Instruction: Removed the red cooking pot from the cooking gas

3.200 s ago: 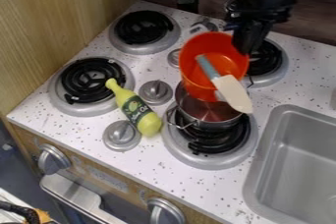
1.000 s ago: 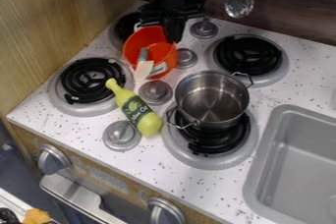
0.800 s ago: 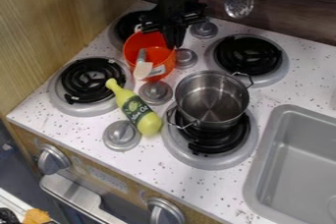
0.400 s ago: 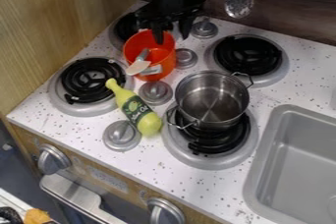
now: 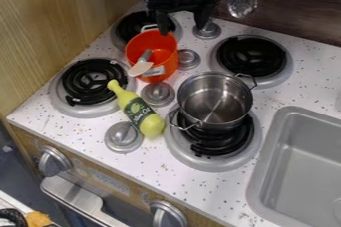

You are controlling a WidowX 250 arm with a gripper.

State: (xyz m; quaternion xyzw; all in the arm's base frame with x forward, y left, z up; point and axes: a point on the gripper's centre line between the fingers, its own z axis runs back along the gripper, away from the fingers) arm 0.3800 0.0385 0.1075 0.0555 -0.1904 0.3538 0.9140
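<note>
Gripper [image 5: 182, 30] has opened its fingers and shifted sideways, so the red pot [image 5: 164, 60] now stands free on the counter [image 5: 146, 164] just below it, and the removing seems almost finished.

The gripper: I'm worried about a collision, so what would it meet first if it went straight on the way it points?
Pointing down with its jaws apart, the gripper would probably meet the rim of the red pot first, with one jaw; depth is unclear here.

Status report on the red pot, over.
Gripper open, empty, by red pot. Pot upright between burners, spatula inside. Yellow bottle lies close in front.
</note>
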